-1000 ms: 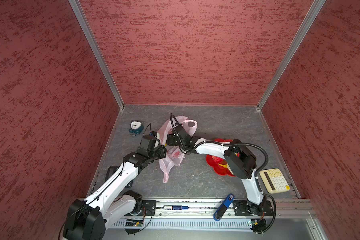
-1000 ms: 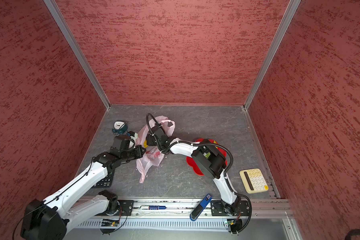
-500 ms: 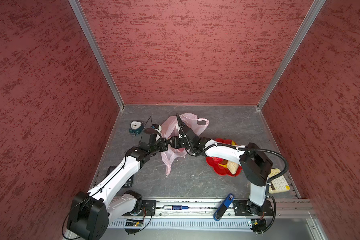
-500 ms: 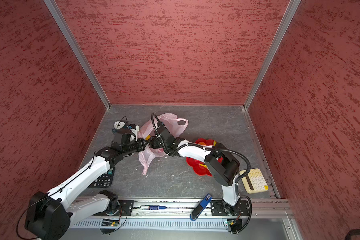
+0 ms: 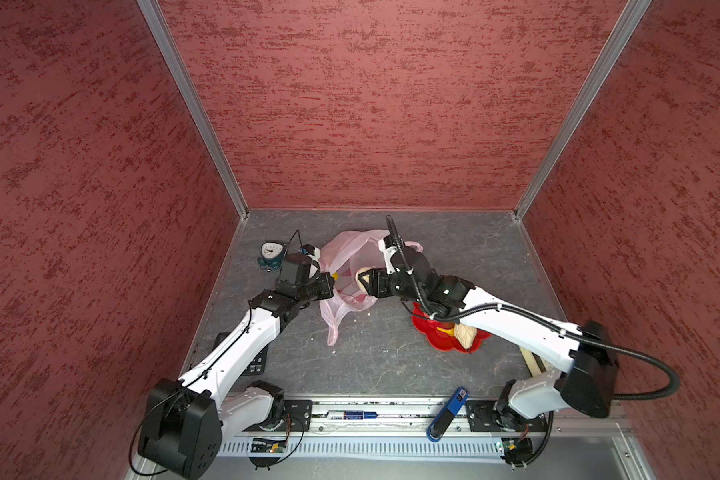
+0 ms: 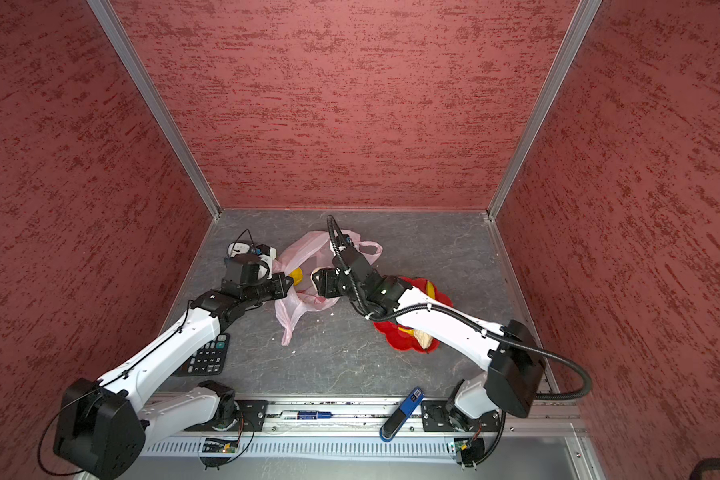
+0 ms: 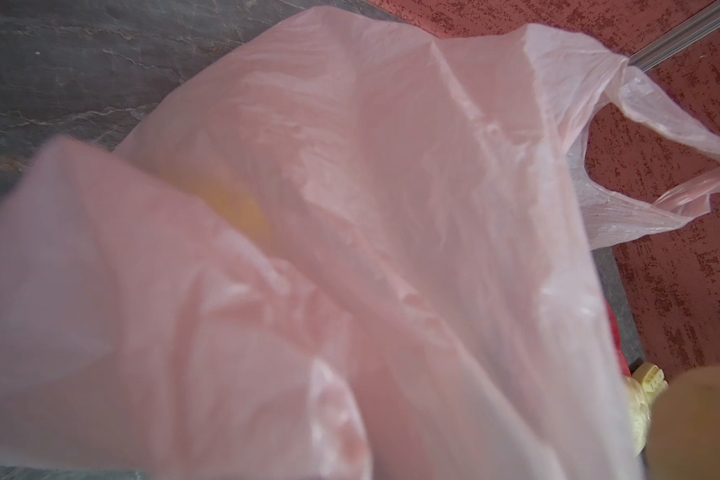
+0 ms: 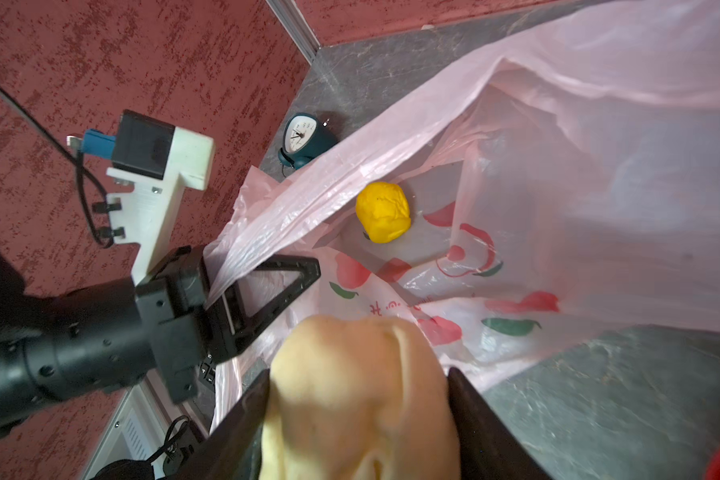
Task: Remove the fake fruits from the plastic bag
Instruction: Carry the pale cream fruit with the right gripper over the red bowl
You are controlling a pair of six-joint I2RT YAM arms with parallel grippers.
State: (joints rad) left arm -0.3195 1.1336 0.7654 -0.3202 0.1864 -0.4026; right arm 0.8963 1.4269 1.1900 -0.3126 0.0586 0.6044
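The right pincer (image 8: 358,419) is seen closed around a cream wrinkled lump (image 8: 358,386), with both dark fingers (image 8: 242,424) pressed against its sides. In both top views the lump (image 5: 363,275) (image 6: 317,276) is held just left of centre, at the mouth of the plastic bag (image 5: 350,253).

Opposite it, the left pincer (image 8: 267,291) is clamped narrow on the bag's rim. The thin pink film is drawn taut from there, and the mouth is held open. Inside, a yellow lemon (image 8: 383,216) can be made out lying on the lower sheet beside the printed red fruit pictures (image 8: 466,249). In a top view it shows as a yellow spot (image 6: 296,274) between the two pincers.

The bag is spread on the grey worktop (image 5: 391,365) in the middle of the frame, with its tail trailing toward the lower edge.

Right of centre, a red flower-shaped plate (image 5: 422,328) is partly covered by the right arm (image 5: 516,324). A second cream lump (image 5: 464,336) and a yellow piece (image 6: 431,289) are seen on it.

At the back left a small clock (image 5: 272,252) is found just beside the left arm (image 5: 242,345). At lower left a dark calculator (image 6: 206,357) is partly hidden beneath that arm.
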